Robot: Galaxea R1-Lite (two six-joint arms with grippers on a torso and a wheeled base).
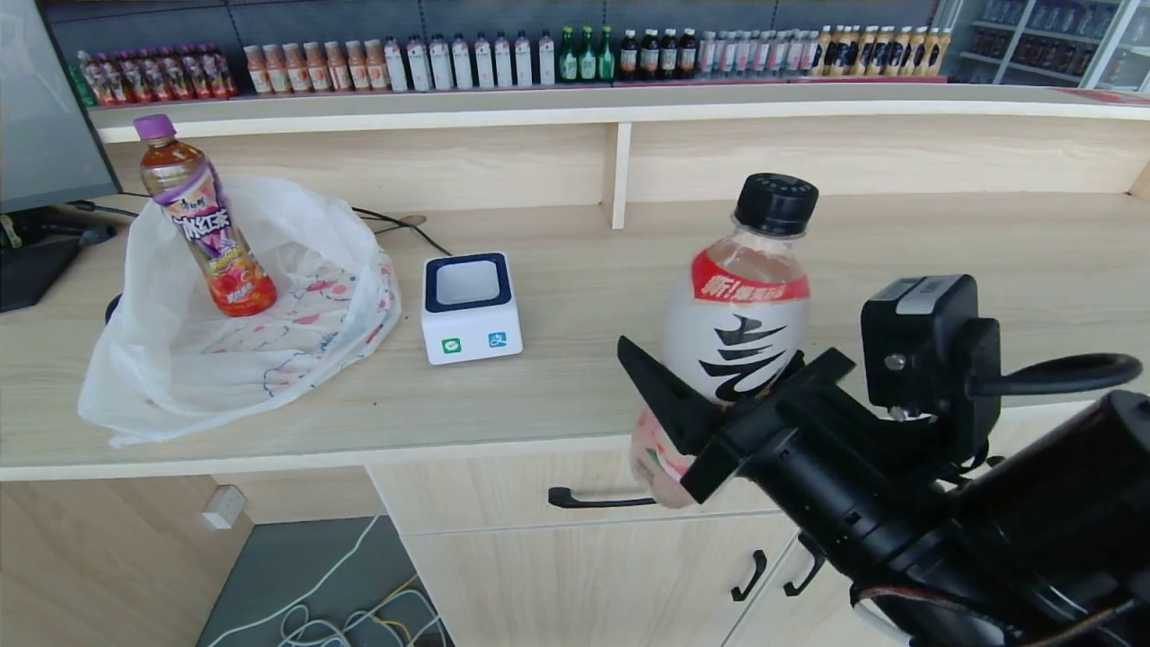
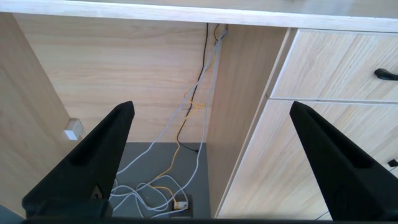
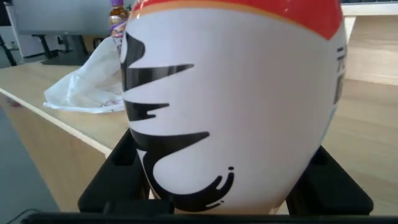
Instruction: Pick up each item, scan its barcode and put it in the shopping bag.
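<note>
Right claw [image 1: 728, 388] clamps the white-labelled bottle [image 1: 741, 314] below its middle, over the tabletop's [image 1: 557, 395] front edge, right of the scanner [image 1: 470, 305]. Held this low, it could tip or slip mid-swing.

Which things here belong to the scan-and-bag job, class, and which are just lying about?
Job: black-capped bottle in the right gripper; purple-capped tea bottle; scanner; shopping bag.
Lying about: shelf bottles; monitor; floor cables.
</note>
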